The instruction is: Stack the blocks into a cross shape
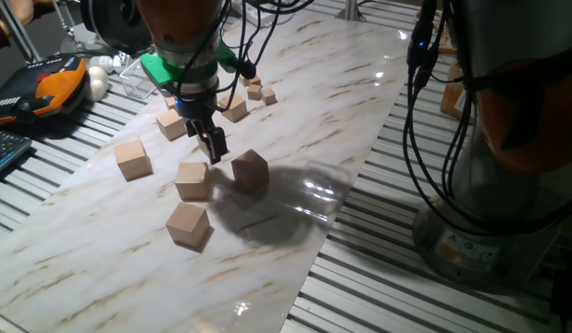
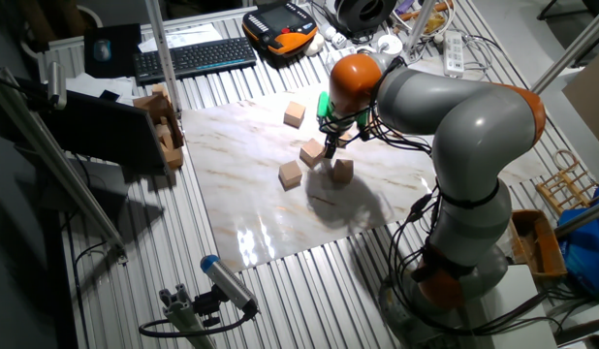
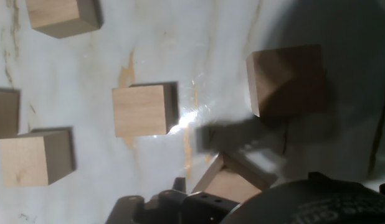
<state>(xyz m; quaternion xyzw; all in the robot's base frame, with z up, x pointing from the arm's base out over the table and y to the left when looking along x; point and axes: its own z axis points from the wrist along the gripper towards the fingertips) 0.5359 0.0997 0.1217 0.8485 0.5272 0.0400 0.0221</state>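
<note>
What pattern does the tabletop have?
White marble with tan veins on the tabletop; clearest in one fixed view.

Side cameras about a quarter turn apart, overhead wrist (close)

The arm bends down over the table, wrist pointing downward. The gripper hangs low, its dark fingers wide apart; they clamp nothing.

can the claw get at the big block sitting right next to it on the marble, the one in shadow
Probably yes. The claw hangs just above the marble board, right beside the shadowed block, whose top and sides are bare. The nearest other block stands apart from it, so nothing seems to bar the way.
</note>
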